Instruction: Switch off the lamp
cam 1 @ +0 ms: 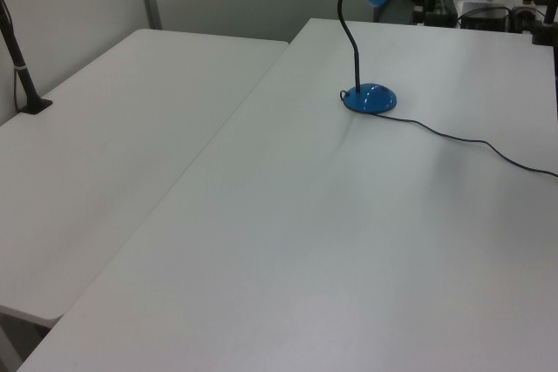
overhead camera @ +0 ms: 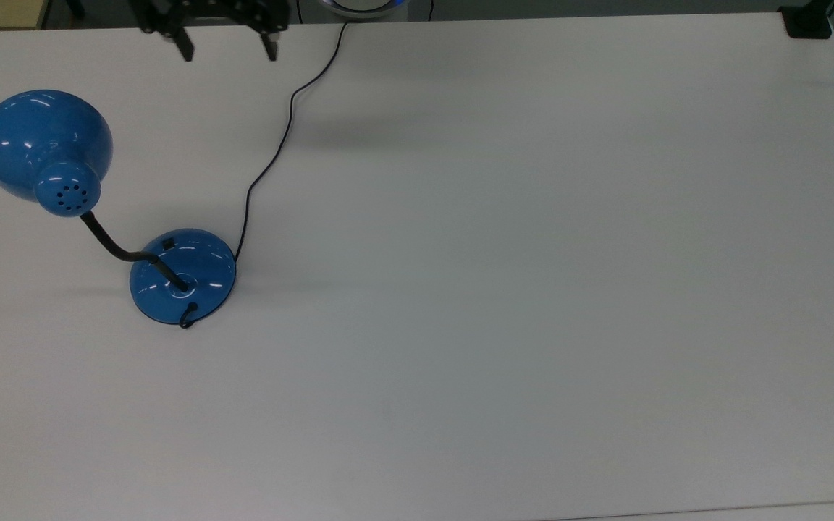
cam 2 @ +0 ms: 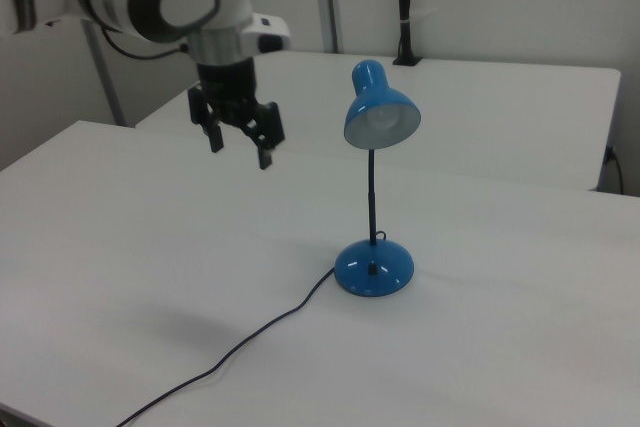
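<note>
The glossy blue lamp stands on the white table (overhead camera: pixel 533 289), with its dome shade (overhead camera: pixel 44 148) at the top view's left and a black gooseneck (overhead camera: pixel 109 246) curving down to the round base (overhead camera: pixel 192 282). A small black switch (overhead camera: pixel 168 244) sits on the base's far side. The shade (cam 2: pixel 380 112) rises above the base (cam 2: pixel 373 267) in the right view, and the base (cam 1: pixel 369 98) also shows in the left view. My gripper (overhead camera: pixel 229 47) hangs open and empty at the table's far edge, high up and well apart from the lamp. In the right view the gripper (cam 2: pixel 240 147) is to the shade's left.
The lamp's black cord (overhead camera: pixel 272 155) snakes from the base to the table's far edge. A black clamp (overhead camera: pixel 808 22) sits at the top view's upper right corner. A second white table (cam 1: pixel 131 128) adjoins at the left view's left, with a black post (cam 1: pixel 22 67) on it.
</note>
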Action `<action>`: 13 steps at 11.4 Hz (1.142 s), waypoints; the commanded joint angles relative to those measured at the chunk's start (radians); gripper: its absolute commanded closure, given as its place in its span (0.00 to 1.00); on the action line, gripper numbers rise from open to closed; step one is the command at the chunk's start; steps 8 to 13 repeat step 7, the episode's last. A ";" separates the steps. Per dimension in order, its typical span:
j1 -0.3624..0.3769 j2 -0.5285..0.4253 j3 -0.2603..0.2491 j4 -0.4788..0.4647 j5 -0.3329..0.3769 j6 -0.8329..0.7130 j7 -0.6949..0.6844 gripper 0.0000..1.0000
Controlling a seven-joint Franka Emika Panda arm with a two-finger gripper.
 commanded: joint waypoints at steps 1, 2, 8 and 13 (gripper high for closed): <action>0.073 -0.007 -0.014 0.034 -0.050 -0.019 0.153 0.00; 0.076 -0.005 -0.014 0.034 -0.051 -0.015 0.172 0.00; 0.079 0.004 -0.011 0.034 -0.096 0.037 0.165 0.00; 0.079 0.004 -0.011 0.034 -0.096 0.037 0.165 0.00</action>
